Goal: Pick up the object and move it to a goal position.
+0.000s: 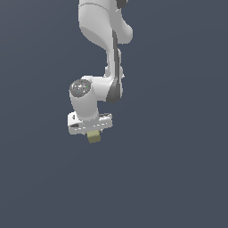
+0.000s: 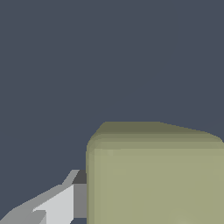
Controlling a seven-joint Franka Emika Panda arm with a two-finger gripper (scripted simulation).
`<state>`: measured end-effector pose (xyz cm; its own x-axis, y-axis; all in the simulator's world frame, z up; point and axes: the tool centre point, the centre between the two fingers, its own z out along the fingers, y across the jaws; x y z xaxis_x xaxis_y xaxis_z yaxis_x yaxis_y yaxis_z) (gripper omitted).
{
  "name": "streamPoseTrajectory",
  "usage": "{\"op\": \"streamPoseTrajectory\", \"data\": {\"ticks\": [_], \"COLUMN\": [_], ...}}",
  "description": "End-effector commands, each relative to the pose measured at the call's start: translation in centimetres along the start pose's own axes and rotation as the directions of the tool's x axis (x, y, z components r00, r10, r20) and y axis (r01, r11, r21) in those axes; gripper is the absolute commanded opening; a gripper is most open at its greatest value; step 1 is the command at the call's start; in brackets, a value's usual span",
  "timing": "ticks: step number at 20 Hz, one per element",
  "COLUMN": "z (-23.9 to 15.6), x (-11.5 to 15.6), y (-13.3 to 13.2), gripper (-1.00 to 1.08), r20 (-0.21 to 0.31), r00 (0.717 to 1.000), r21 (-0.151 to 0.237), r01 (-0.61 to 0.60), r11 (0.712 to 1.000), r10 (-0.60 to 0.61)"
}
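Note:
The object [image 1: 94, 137] is a small olive-tan cube that pokes out just below the white gripper [image 1: 92, 133] in the exterior view, much narrower than the hand. In the wrist view the object [image 2: 155, 179] fills the near part of the picture. One grey-white finger [image 2: 59, 204] presses flat against its side; the other finger is out of frame. The gripper is shut on the object. The plain dark ground gives no shadow, so I cannot tell whether the cube rests on it or hangs above it.
The white arm [image 1: 104, 49] comes down from the upper middle of the exterior view. Everything around it is a uniform dark blue-grey surface, and no goal marker shows.

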<state>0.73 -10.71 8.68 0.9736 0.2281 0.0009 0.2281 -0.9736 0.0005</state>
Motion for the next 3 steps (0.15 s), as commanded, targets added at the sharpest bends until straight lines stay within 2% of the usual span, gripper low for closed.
{"op": "streamPoseTrajectory", "data": {"ticks": [1, 3], "z": [-0.41, -0.49], "x": [0.18, 0.22], "y": [0.41, 0.51], "gripper": [-1.0, -1.0], "r20": [0.001, 0.001], "r00": [1.0, 1.0], "r21": [0.001, 0.001], "r01": [0.001, 0.001], "r11": [1.0, 1.0], "r10": [-0.001, -0.001]}}
